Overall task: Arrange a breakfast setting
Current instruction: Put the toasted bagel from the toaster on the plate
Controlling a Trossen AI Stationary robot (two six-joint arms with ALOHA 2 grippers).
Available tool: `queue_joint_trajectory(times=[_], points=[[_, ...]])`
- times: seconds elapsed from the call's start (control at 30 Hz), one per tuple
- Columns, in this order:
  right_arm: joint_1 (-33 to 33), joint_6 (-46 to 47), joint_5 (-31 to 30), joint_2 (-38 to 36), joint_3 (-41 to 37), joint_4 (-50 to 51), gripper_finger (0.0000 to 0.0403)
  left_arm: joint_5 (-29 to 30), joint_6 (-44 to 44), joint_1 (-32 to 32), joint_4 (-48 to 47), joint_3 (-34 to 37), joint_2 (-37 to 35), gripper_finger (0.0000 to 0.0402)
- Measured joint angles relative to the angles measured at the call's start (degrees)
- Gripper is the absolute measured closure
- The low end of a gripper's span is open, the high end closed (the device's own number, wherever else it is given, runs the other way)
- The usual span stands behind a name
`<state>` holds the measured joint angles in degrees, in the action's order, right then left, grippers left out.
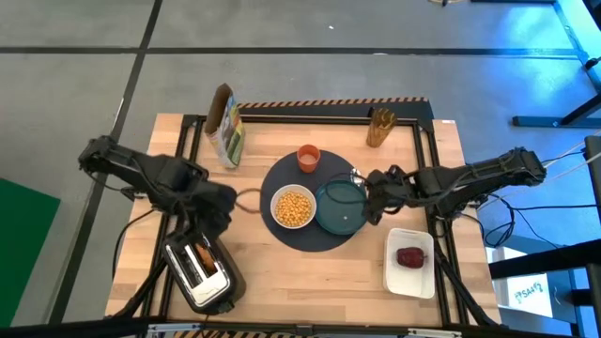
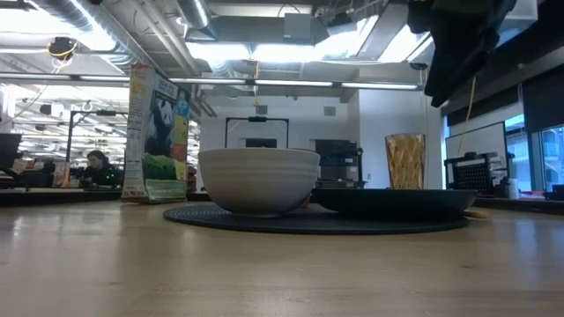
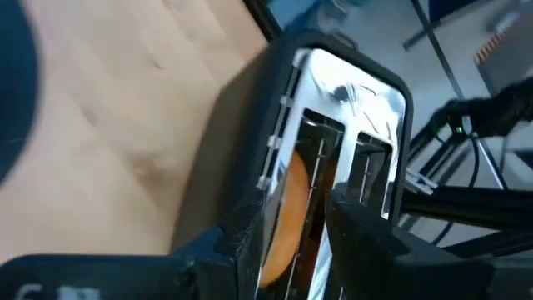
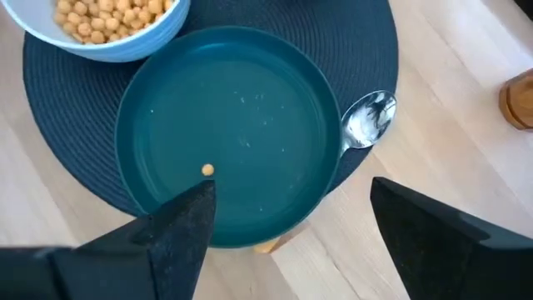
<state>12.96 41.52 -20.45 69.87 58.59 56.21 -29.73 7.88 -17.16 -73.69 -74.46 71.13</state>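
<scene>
Two grippers are at work over one wooden table [image 1: 310,272]. Nearest the front edge: a silver toaster [image 1: 199,268] at the left, a toasted ring [image 3: 287,218] standing in its slot, the left gripper [image 1: 208,218] poised directly above with its fingers [image 3: 366,250] set narrowly apart astride the slot and gripping nothing. At the front right, a white rectangular tray [image 1: 411,262] carries one dark-red fruit [image 1: 410,257]. Centre: a round dark-grey mat [image 1: 282,174] bearing a white bowl [image 1: 293,207] of yellow cereal [image 1: 293,207] on its left and a teal plate [image 1: 340,207] on its right, the two just beside each other; a single stray cereal piece [image 4: 207,170] lies on the plate. The right gripper [image 1: 374,195] hangs over the plate's right rim, fingers [image 4: 187,225] spread wide, empty. A spoon [image 4: 367,119] rests with its bowl touching the plate's rim, partly on the mat. Farther back: a small orange cup [image 1: 308,158] at the mat's far edge; a cereal box [image 1: 226,126] at the rear left, printed with a panda, its lettering unreadable; a tall amber glass [image 1: 380,127] at the rear right.
</scene>
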Motion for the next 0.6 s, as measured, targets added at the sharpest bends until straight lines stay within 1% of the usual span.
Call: queue_joint_trajectory(times=[0.07, 0.27, 0.47, 0.53, 0.6], points=[[0.10, -0.85, 0.04, 0.02, -0.01, -0.03, 0.0095, 0.18, -0.22, -1.50, 1.61, 1.95, 0.09, 0.0283], [0.10, -1.07, 0.56, 0.02, -0.02, -0.03, 0.0095, 1.33, 0.17, -5.45, 1.42, 6.45, 0.07, 0.0285], [0.12, -0.96, 2.06, 0.02, -0.04, -0.81, 0.0095, 4.92, 0.29, -7.31, 1.60, 7.37, -0.09, 0.0287], [0.12, -0.96, 2.10, 0.02, -0.04, -0.96, 0.0095, 5.18, 0.30, -7.62, 1.55, 7.41, -0.06, 0.0295], [0.12, -0.96, 2.21, 0.02, -0.04, -0.94, 0.0095, 5.53, 0.33, -7.86, 1.45, 7.48, 0.00, 0.0312]])
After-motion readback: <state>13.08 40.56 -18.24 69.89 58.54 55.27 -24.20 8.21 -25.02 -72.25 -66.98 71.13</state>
